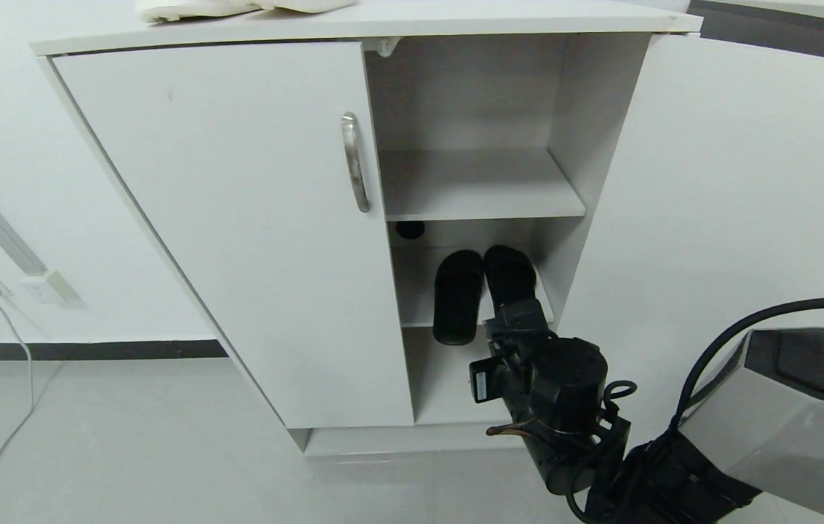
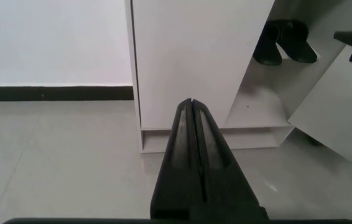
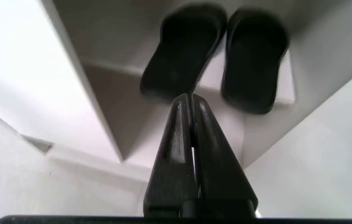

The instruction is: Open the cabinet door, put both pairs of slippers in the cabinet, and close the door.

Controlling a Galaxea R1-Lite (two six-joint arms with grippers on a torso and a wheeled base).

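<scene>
Cabinet [image 1: 456, 18]: R door [image 1: 732, 204] open, L door [image 1: 237, 218] closed.
Black slippers [image 1: 459, 291]: mid shelf [image 1: 416, 298], front edge.
Right gripper [image 3: 192, 102]: pincer pressed together, empty, by slippers.
Left gripper [image 2: 191, 106]: same, above floor [image 2: 51, 162].

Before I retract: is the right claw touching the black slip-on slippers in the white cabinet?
Cannot tell. In the right wrist view the right claw overlaps the black slip-on slippers at their heels, hiding contact or gap.

No readable text, label or number on the cabinet [image 1: 223, 218] or slippers [image 1: 458, 295]
</scene>
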